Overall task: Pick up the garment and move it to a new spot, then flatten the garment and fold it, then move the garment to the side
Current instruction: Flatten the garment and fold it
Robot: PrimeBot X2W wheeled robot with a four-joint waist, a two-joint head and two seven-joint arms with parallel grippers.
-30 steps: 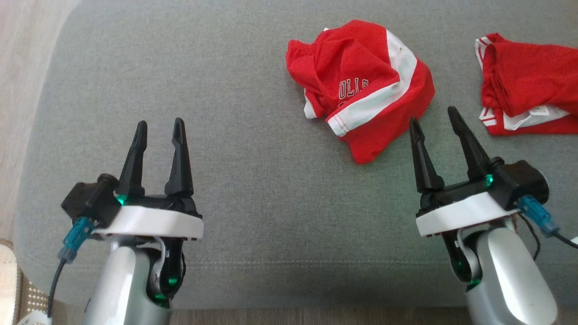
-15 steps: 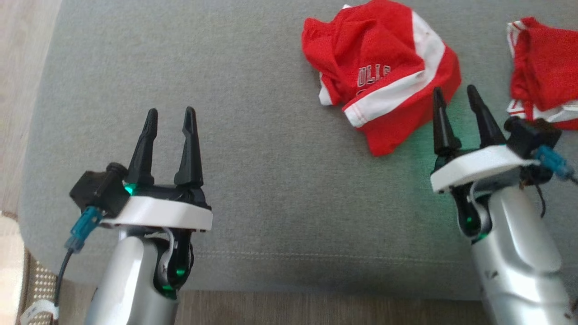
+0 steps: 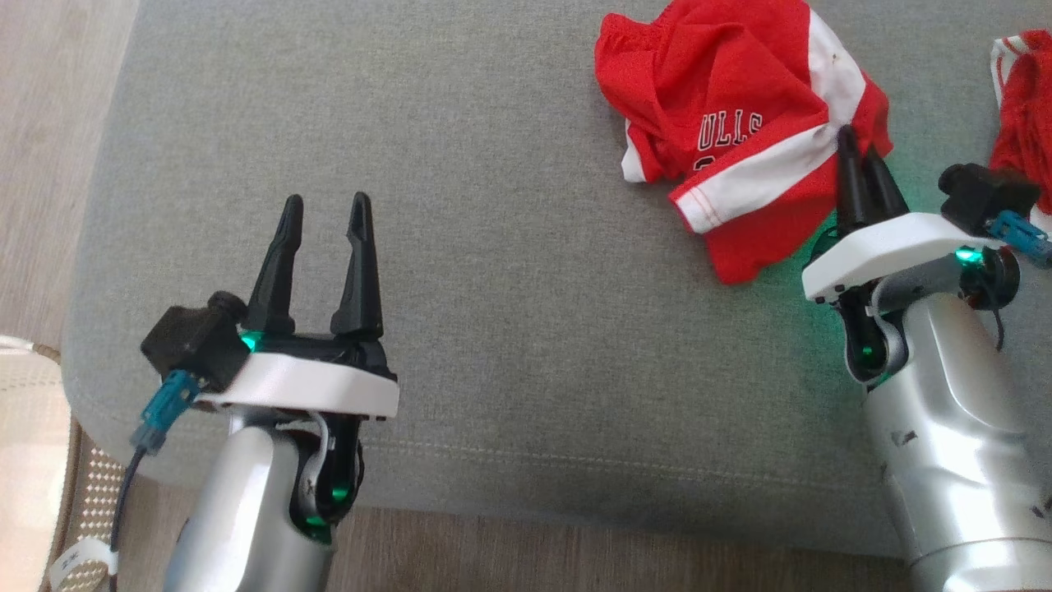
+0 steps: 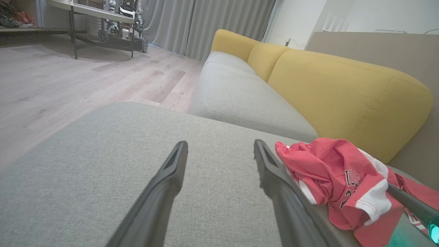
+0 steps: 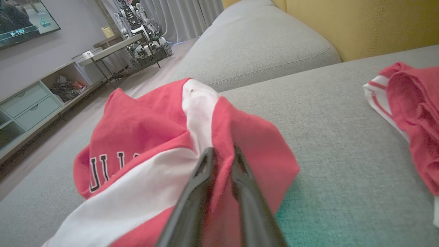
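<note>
A crumpled red garment [image 3: 740,123] with white stripes and dark lettering lies on the grey cushion [image 3: 509,247] at the upper right of the head view. My right gripper [image 3: 856,148] has its two fingers pinched together on the garment's right-hand edge; the right wrist view shows red cloth [image 5: 144,137] squeezed between those fingers [image 5: 200,178]. My left gripper [image 3: 325,205] hovers open over bare cushion at the lower left, well apart from the garment [image 4: 343,171], which lies to the right of its fingers [image 4: 274,178].
A second red and white garment [image 3: 1023,115] lies at the far right edge, just beyond my right wrist. A yellow backrest [image 4: 343,89] rises behind the cushion. The cushion's front edge [image 3: 575,493] drops to wooden floor [image 3: 49,164].
My right gripper has moved forward onto the garment's right edge and gone from open to shut on the cloth. The head camera has shifted. The left gripper holds its pose.
</note>
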